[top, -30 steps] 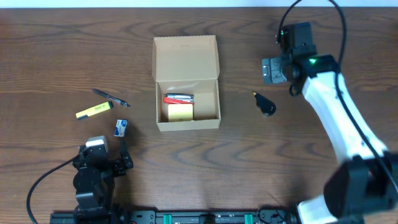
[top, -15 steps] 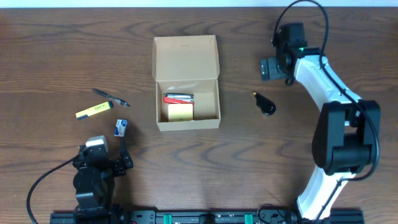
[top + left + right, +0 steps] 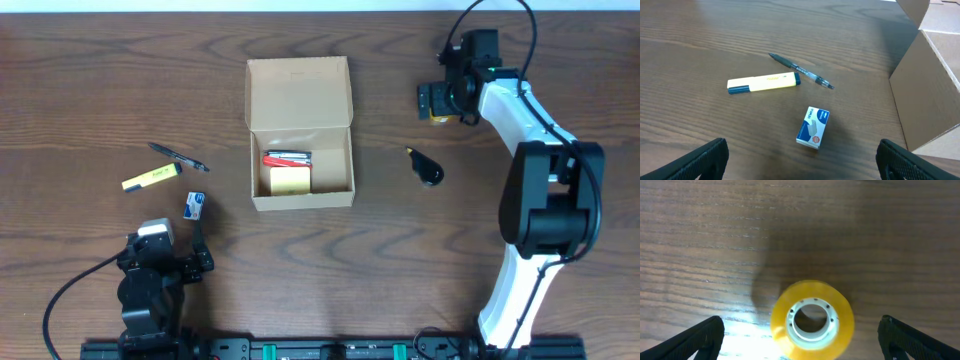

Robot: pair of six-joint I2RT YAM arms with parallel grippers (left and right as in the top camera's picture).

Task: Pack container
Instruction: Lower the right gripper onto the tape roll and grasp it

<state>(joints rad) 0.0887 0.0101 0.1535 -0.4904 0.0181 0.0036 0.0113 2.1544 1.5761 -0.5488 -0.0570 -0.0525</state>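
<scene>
Dark wood-grain desk is filling the view, with a pale strip showing beyond its far edge. The cardboard box is sitting at the centre, its flap lying open toward the far side and red and yellow items resting inside. Left of it, a pen, a highlighter and a small blue packet are lying apart. The left gripper is resting near, fingers spread. At far right, the right gripper is hovering over a yellow tape roll, fingers wide apart.

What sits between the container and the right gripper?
Bare wood, in the overhead view, from the container to the right gripper; the small black item lies off that line.
</scene>
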